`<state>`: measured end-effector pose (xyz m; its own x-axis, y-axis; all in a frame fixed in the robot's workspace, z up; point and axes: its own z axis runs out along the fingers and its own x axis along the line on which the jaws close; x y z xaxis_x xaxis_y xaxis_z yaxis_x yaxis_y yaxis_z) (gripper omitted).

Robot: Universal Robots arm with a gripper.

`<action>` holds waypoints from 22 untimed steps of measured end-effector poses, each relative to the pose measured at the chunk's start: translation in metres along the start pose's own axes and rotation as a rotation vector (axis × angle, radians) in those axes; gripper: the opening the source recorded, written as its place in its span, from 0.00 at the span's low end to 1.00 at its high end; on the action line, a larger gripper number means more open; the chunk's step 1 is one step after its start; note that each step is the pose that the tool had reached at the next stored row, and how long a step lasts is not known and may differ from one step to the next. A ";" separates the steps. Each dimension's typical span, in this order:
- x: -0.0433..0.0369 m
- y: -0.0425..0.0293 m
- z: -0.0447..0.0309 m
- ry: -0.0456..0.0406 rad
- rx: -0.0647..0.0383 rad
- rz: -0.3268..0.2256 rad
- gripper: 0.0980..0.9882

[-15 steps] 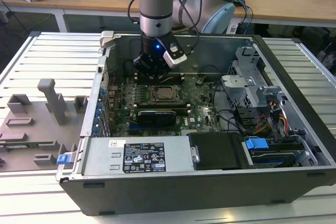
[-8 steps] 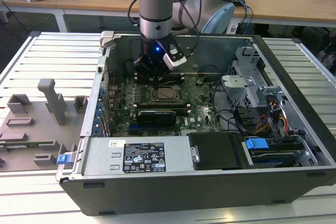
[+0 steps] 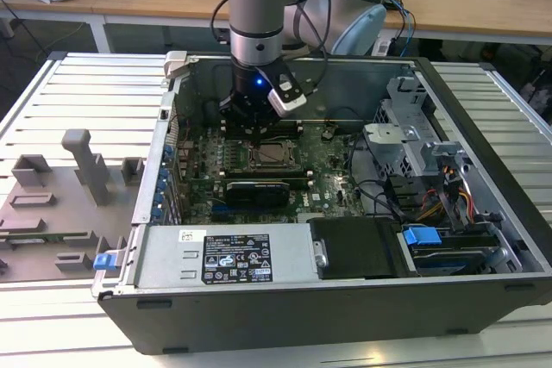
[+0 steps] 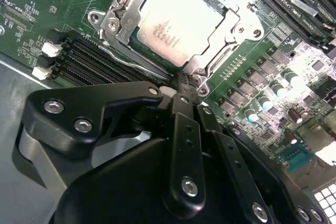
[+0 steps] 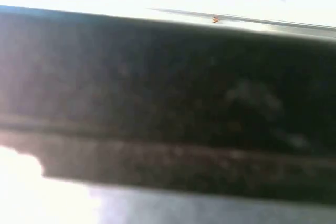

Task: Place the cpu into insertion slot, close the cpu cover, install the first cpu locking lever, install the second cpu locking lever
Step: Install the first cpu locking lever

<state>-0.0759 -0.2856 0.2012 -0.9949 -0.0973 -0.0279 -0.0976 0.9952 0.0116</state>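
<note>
Scanning from the exterior view's left: you've got a grey fixture tray with upright blocks on the slatted table, just beside the open PC case. A blue latch tab sits at the case's near corner on that side.

Inside the case, along the near wall, is the power supply with its label up, then a black drive bay cover beside it. Toward the exterior view's right are the metal drive cage, a blue clip and a bundle of coloured cables.

The green motherboard lies flat in the middle. The cpu is seated in the insertion slot, silvery top up. In the second wrist view the cpu shows through the window of the cpu cover, which lies down flat over it. A thin locking lever runs along the cover's edge next to the black memory slots with white end clips. Capacitors and chips crowd the board on the far side of the socket.

The gripper hangs low over the board just behind the socket, arm coming straight down into the case. In the second wrist view the gripper has its fingertips drawn together right at the corner of the cover, touching or nearly touching the lever end there; you can't tell whether anything is actually pinched.

The first wrist view is a dark blur; nothing identifiable.
</note>
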 end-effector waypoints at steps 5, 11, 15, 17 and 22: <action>-0.0087 -0.0008 -0.0005 0.0025 -0.001 0.000 0.01; -0.0287 -0.0027 -0.0001 0.0174 -0.012 0.000 0.01; -0.0384 -0.0037 0.0002 0.0246 -0.019 0.001 0.01; -0.0412 -0.0040 0.0002 0.0253 -0.021 0.001 0.01; -0.0412 -0.0038 -0.0057 0.0247 -0.024 0.001 0.01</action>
<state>-0.0347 -0.2854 0.2080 -0.9953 -0.0972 -0.0032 -0.0973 0.9946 0.0359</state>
